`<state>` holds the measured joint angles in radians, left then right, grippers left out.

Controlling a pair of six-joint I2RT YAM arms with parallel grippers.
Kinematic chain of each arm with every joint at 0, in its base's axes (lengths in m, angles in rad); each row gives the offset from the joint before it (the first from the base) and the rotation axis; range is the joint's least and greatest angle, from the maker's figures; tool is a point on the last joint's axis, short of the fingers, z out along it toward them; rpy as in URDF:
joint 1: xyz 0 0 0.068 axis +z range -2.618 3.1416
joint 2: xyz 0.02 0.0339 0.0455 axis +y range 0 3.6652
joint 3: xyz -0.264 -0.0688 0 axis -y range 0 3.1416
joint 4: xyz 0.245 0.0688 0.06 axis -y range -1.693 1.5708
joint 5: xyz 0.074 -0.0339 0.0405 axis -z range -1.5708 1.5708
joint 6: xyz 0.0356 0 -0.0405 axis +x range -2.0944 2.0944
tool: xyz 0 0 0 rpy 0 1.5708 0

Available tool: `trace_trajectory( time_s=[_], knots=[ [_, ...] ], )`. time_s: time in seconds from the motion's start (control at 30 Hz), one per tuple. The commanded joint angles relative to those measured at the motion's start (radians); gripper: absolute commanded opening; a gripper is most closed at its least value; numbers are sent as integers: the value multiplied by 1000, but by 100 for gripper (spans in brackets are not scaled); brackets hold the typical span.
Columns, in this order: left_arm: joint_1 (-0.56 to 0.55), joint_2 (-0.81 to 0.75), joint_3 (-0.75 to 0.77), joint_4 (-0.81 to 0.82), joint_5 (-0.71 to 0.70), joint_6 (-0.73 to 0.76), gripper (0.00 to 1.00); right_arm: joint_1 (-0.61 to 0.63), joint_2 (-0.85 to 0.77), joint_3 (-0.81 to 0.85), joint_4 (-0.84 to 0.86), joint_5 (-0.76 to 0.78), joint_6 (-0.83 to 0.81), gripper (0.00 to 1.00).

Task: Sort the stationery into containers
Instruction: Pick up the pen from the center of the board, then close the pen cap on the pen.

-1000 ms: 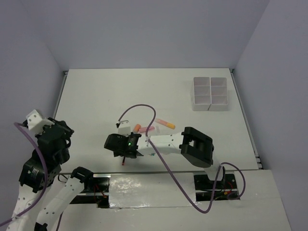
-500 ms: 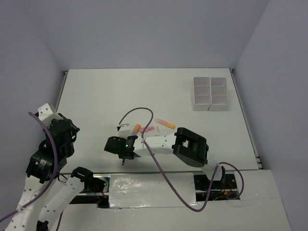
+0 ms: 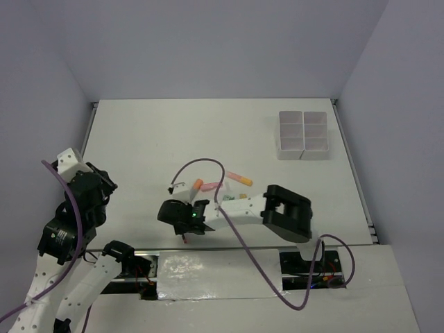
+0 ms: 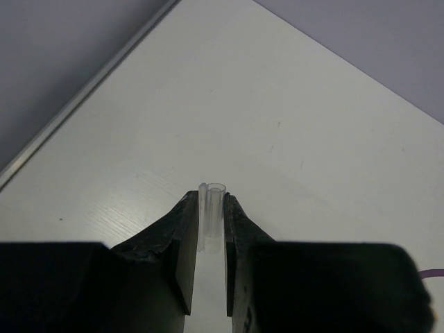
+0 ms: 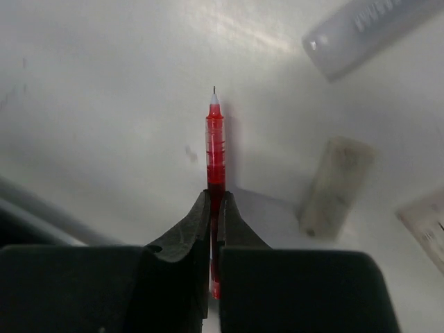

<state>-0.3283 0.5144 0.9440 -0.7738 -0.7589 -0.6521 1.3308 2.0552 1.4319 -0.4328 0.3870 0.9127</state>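
White table (image 3: 152, 139): right claw (image 5: 215, 197) clamped on red pen (image 5: 216, 139), eraser (image 5: 336, 184) beside; left claw (image 4: 209, 200) pinches clear ring (image 4: 211, 215).

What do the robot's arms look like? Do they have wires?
The left arm and right arm are white with chunky black joints. A purple cable loops along each. A tiny green light glows by the right wrist. The fingers are black, tapering wedges.

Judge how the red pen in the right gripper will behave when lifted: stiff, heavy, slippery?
Probably stiff: the red pen juts straight from the right gripper without sagging. Likely light, being so thin. It may pivot or slip, as the jaws pinch a narrow, smooth-looking barrel.
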Motion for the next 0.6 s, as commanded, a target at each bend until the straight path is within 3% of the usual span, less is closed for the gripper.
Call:
trace_trajectory(
  time_s=[0.0,0.03,0.1,0.27,0.43,0.57],
  knots=[
    [6,-16,-1,94,154,29,0,27,-287,-184,207,-65,-148,0],
    [6,-23,-5,111,217,32,0,27,-346,-233,324,-79,-187,0],
    [6,-56,-13,171,416,4,0,27,-499,-344,402,-138,-277,0],
    [6,-137,-106,430,838,-139,0,27,-720,-503,615,-337,-299,0],
    [6,-159,-212,745,1026,-280,0,25,-816,-561,753,-407,-287,0],
    [6,-177,-234,841,1050,-366,0,27,-906,-599,772,-333,-291,0]
  ],
)
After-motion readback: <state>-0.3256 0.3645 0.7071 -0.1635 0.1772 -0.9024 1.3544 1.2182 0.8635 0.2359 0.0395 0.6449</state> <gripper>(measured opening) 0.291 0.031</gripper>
